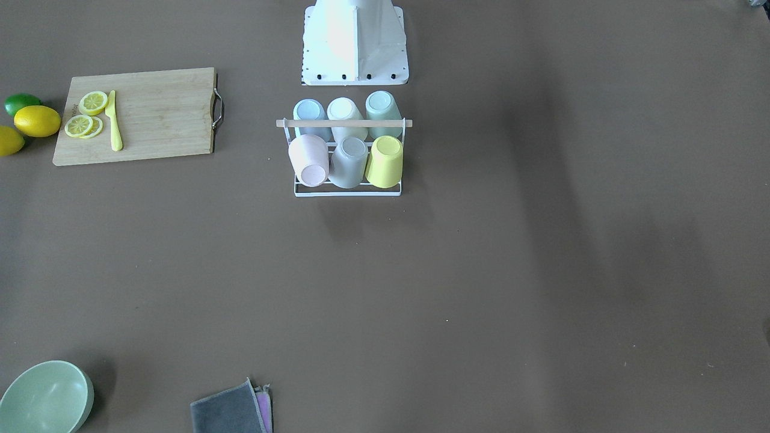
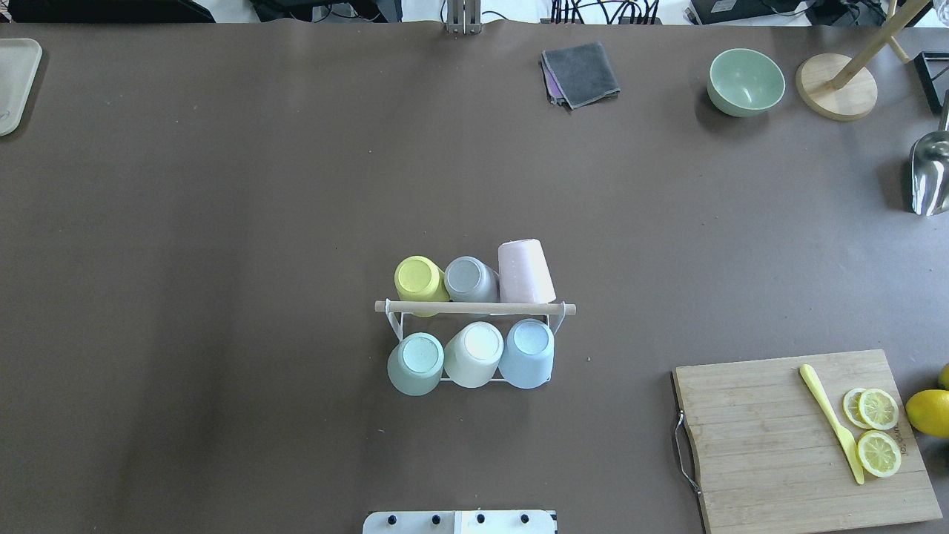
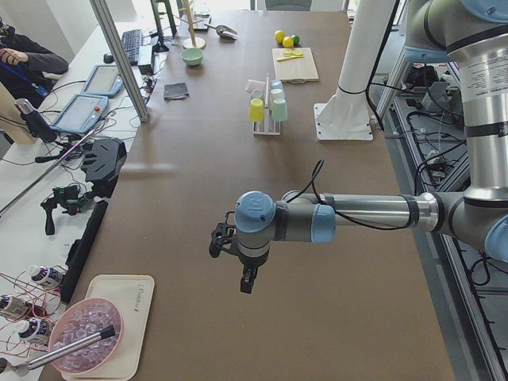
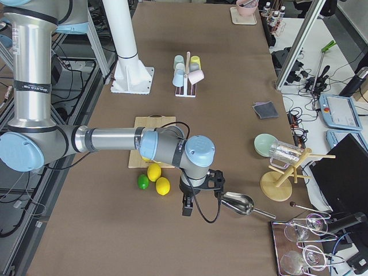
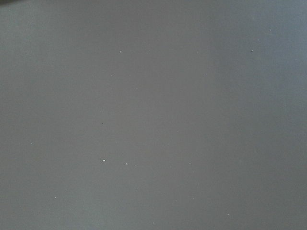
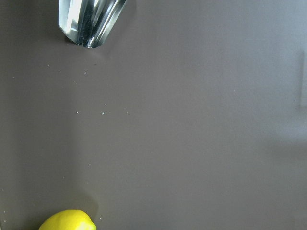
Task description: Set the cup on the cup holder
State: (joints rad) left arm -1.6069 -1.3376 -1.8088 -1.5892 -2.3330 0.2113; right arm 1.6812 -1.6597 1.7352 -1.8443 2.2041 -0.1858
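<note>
The white wire cup holder [image 2: 474, 307] with its wooden rod stands at the table's middle, near the robot base; it also shows in the front view as the cup holder [image 1: 344, 123]. Several cups sit upside down on it: yellow [image 2: 419, 280], grey [image 2: 468, 279], green [image 2: 415, 362], white [image 2: 474, 353] and blue [image 2: 526, 351]. A pink cup [image 2: 525, 271] leans more steeply than the rest, at the far row's end. My left gripper [image 3: 246, 282] hangs over bare table, far from the rack; I cannot tell its state. My right gripper [image 4: 187, 207] hangs beyond the lemons; its state cannot be told either.
A cutting board [image 2: 771, 437] with lemon slices and a yellow knife lies on the right, with a lemon [image 2: 928, 412] beside it. A green bowl [image 2: 745, 81], a grey cloth [image 2: 580, 73], a metal scoop [image 2: 930, 174] and a wooden stand [image 2: 836, 87] are at the far right.
</note>
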